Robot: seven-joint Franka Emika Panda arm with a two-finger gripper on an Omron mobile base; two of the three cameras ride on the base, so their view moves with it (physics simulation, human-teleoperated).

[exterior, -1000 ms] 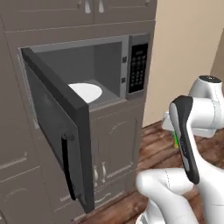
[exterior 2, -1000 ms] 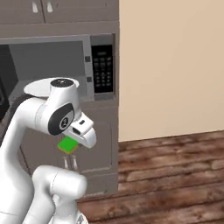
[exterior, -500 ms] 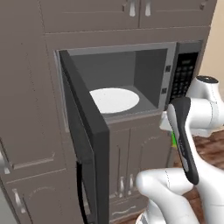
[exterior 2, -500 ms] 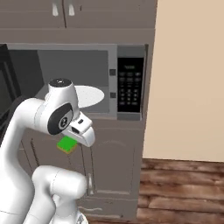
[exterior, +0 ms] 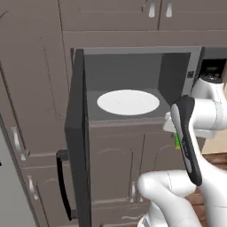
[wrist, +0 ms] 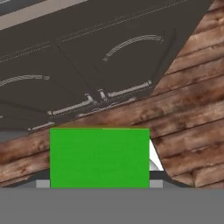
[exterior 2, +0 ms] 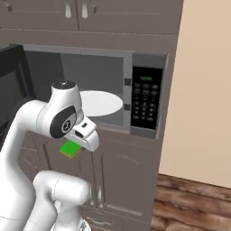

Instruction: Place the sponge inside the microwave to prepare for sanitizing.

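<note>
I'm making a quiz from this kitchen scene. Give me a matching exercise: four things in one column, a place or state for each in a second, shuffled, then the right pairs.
Things:
1. sponge
2. plate
3. microwave door
4. keypad

Places or states:
A. swung open
B. held in the gripper, below the microwave opening
C. lying inside the microwave
D. right of the microwave opening

Pairs: 1-B, 2-C, 3-A, 4-D
</note>
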